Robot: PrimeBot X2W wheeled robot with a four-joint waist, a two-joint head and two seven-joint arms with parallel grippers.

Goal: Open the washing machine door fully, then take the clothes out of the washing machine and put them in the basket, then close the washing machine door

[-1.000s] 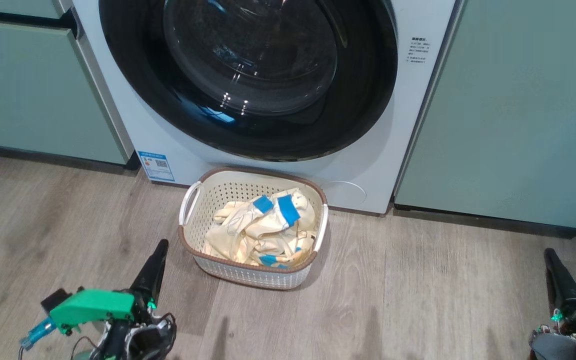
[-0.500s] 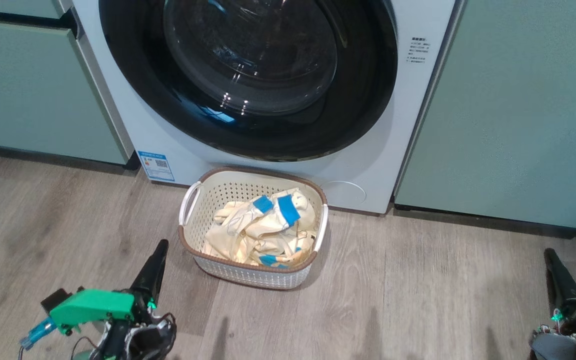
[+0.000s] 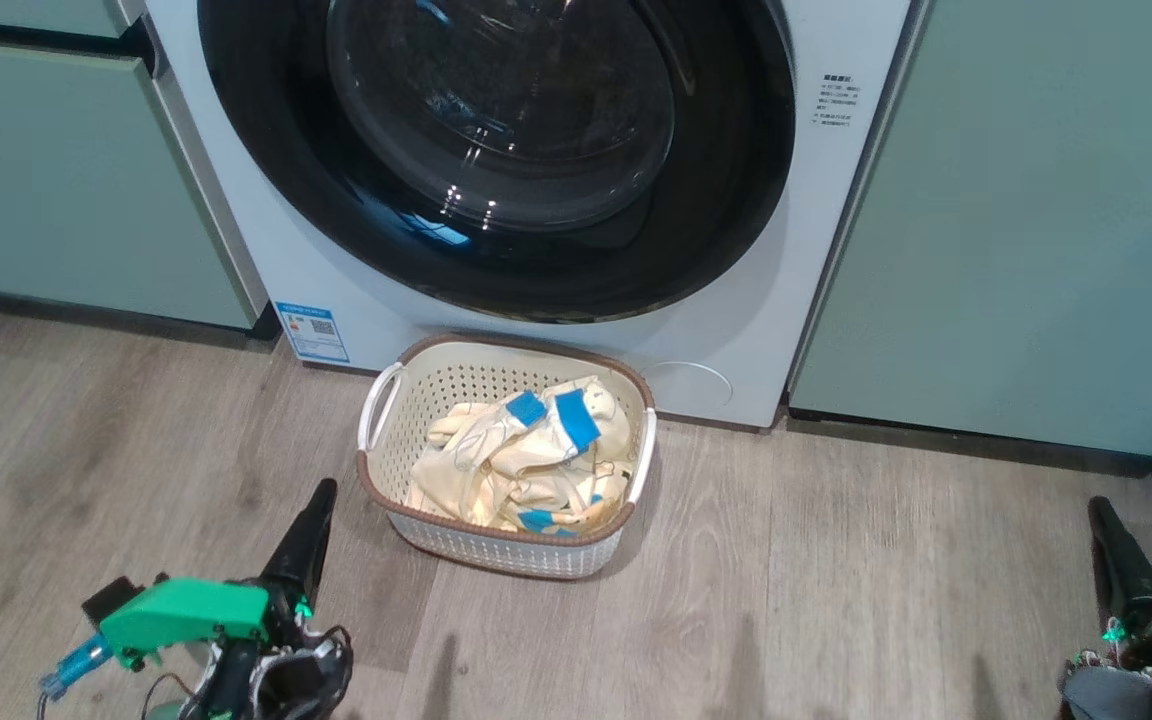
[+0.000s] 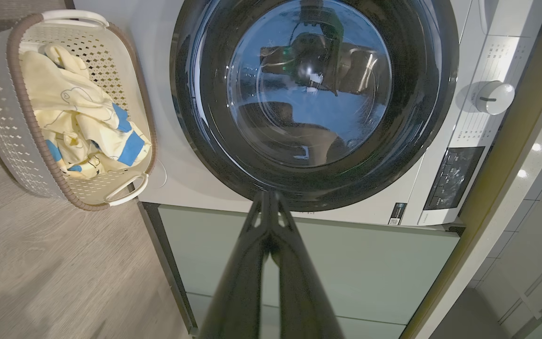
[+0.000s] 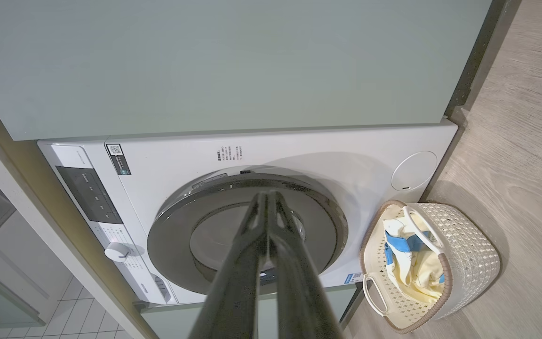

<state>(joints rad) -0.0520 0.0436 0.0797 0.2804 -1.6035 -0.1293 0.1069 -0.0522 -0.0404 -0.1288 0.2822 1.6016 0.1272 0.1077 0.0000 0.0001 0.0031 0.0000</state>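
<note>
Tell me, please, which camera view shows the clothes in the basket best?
The head view: it looks down into the basket and the whole pile of clothes lies open. The left wrist view shows them sideways near its edge; the right wrist view shows them smaller, with a white handle across.

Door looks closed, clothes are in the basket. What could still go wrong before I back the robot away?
1. The washing machine door appears flush, but latching can't be confirmed; it might pop open.
2. Its glass is dark and reflective, so a garment left inside can't be ruled out.
3. The basket stands close to the shut left gripper; a careless swing could tip it and spill the clothes.
</note>
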